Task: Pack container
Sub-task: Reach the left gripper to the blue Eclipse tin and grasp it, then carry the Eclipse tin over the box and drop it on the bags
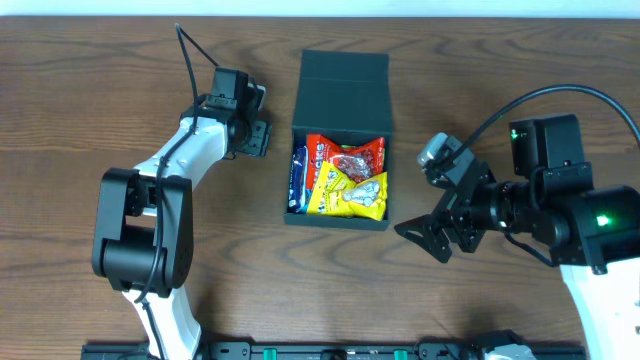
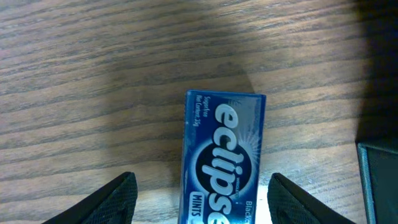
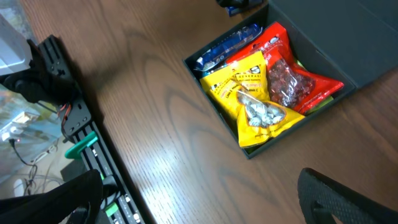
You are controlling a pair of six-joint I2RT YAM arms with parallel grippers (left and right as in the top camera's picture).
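The dark teal container (image 1: 343, 90) stands open at the table's middle, its flap lid folded back. Inside lie a red packet (image 1: 352, 155), yellow packets (image 1: 345, 195) and a blue packet (image 1: 298, 175). My left gripper (image 1: 252, 125) is left of the container. In the left wrist view it (image 2: 202, 202) is open astride a blue Eclipse mints pack (image 2: 224, 158) lying flat on the wood, fingers not touching it. My right gripper (image 1: 432, 235) is open and empty, right of the container's front corner. The right wrist view shows the container (image 3: 336, 37) and packets (image 3: 255, 93) beyond the fingers (image 3: 199, 205).
A black rail with green clips (image 3: 81, 137) runs along the table's front edge (image 1: 330, 350). The container's corner (image 2: 379, 180) shows just right of the mints pack. Bare brown wood lies around the container.
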